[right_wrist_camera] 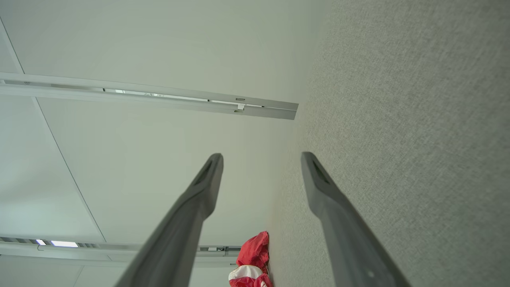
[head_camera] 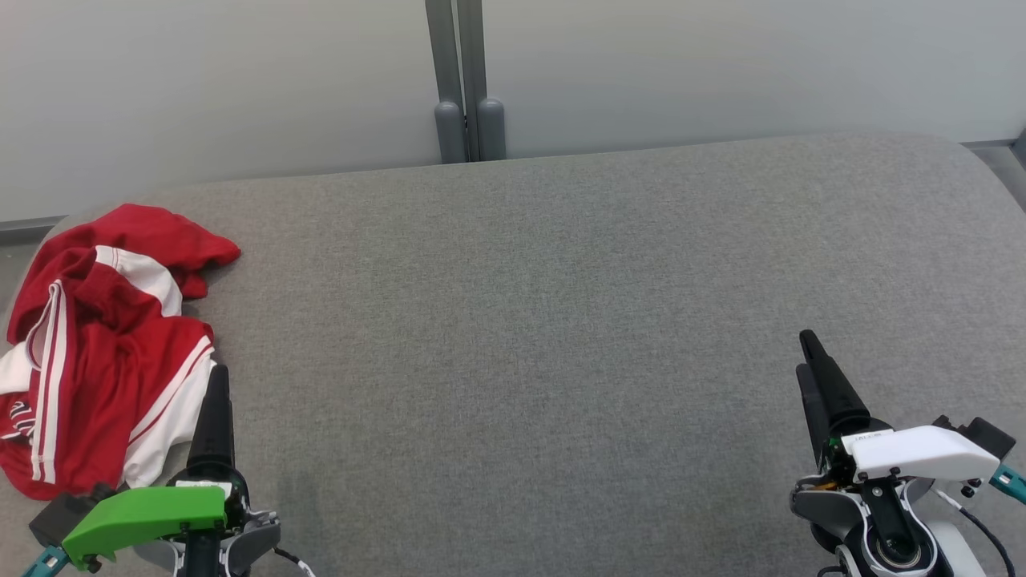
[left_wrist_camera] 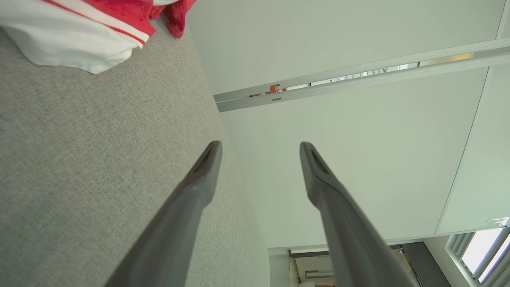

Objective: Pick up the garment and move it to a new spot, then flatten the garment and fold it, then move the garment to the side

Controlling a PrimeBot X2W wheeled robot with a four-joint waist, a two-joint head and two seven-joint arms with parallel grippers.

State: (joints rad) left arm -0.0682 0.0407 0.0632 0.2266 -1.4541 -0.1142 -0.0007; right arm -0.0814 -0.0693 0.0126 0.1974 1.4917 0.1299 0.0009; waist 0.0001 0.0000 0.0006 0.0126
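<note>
1. The biggest risk is where the crumpled red-and-white sporty garment (head_camera: 104,344) sits. It's bunched up at the far left end of the grey fabric-covered table (head_camera: 561,320), right by the rounded edge. A sloppy pinch on one loose layer could drag the whole heap off the side instead of lifting it.
2. It's also a pile of overlapping folds. Grabbing a random fold would probably set it down twisted, which makes the flattening step a pain.
3. The left gripper (head_camera: 218,381), the one with the green cover, hangs low over the table with its fingers pointing away from the robot. It's just beside the garment's white corner. In the left wrist view the jaws are spread wide with nothing between them, and the cloth lies off to one side, not touching.
4. The right gripper (head_camera: 804,353), with the white cover, is over on the right side, well apart from the garment. It's spread wide and empty too, fingers tilted slightly inward.
</note>
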